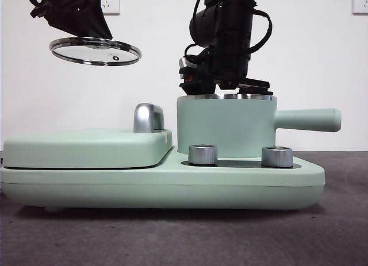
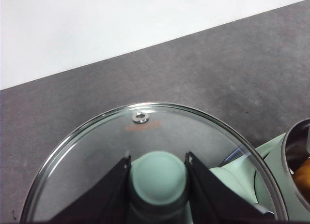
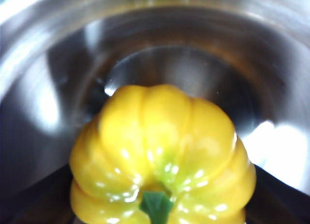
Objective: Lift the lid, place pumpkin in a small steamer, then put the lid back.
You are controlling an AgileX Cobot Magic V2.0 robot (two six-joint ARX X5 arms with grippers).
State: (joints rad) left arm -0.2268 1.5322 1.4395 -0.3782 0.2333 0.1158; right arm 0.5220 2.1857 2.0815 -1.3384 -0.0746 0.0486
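My left gripper (image 1: 86, 26) is shut on the mint-green knob (image 2: 157, 173) of the lid (image 1: 95, 51), a clear glass disc with a steel rim. It holds the lid in the air, high and left of the small steamer (image 1: 224, 128). In the left wrist view my left gripper (image 2: 157, 158) clamps the knob, and the lid (image 2: 145, 132) spreads around it. My right gripper (image 1: 230, 85) reaches down into the steamer's mouth. In the right wrist view my right gripper (image 3: 162, 204) is shut on the yellow pumpkin (image 3: 162, 151) inside the steel steamer wall (image 3: 193, 64).
The steamer stands on a wide mint-green appliance base (image 1: 161, 185) with two chrome knobs (image 1: 202, 154) in front. A flat griddle cover (image 1: 86, 148) with a chrome handle (image 1: 148, 118) lies left of the steamer, below the lid. The steamer's long handle (image 1: 307, 119) points right.
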